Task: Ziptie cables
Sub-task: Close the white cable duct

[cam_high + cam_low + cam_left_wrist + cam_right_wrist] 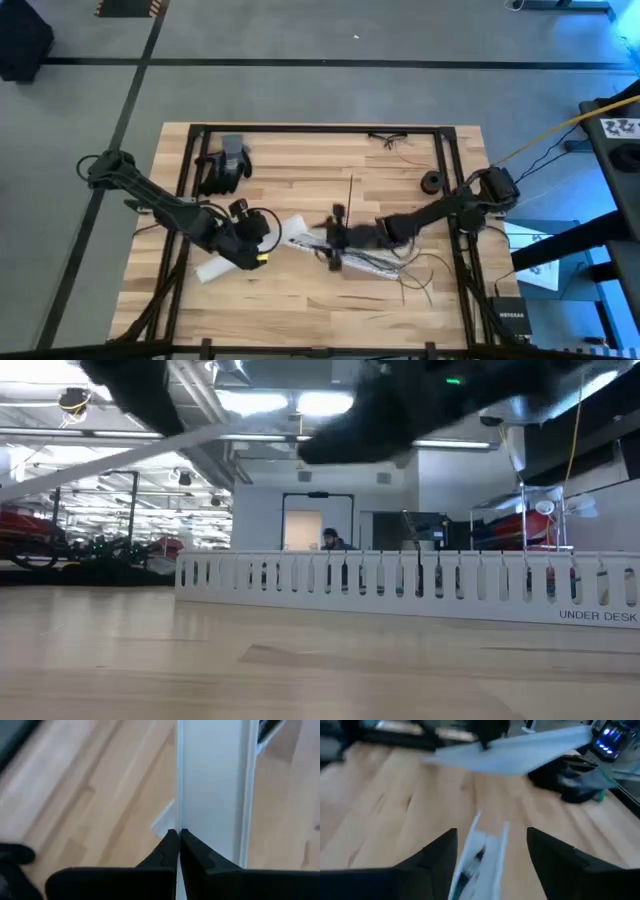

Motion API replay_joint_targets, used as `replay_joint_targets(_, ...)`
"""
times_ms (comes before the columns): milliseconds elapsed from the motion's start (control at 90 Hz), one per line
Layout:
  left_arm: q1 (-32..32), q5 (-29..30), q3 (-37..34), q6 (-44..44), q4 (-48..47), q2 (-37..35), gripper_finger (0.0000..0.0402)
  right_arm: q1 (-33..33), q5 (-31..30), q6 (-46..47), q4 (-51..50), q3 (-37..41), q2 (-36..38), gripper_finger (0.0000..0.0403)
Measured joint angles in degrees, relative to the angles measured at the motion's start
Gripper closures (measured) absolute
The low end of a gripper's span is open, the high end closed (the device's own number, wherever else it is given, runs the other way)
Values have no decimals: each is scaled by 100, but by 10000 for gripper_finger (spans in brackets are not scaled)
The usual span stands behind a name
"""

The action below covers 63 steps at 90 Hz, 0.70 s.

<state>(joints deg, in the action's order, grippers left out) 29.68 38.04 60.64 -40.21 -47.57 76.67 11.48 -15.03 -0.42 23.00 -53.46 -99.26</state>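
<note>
Near the table's middle, the right gripper (pixel 340 236) is hovering with fingers spread wide over a white slotted strip (pixel 370 262), where the cables (pixel 415 272) are trailing off rightward. Just beyond it, the ziptie (pixel 350 195) is pointing toward the far edge. Leftward, the left gripper (pixel 178 845) is pinching another white strip (pixel 212 790), fingers closed on its edge.

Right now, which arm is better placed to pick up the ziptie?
Right, probably. The right gripper is open and sits just below the ziptie. The left gripper is shut on a white strip and farther away.
</note>
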Motion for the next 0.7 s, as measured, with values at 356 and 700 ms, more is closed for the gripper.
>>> replay_joint_targets(356,386,1241,247,493,92,-824,401,-1264,3961,40,2361,176,4,107)
replay_joint_targets(700,31,1149,247,2128,1849,-919,401,-1189,4010,-9,3660,-727,-798,107)
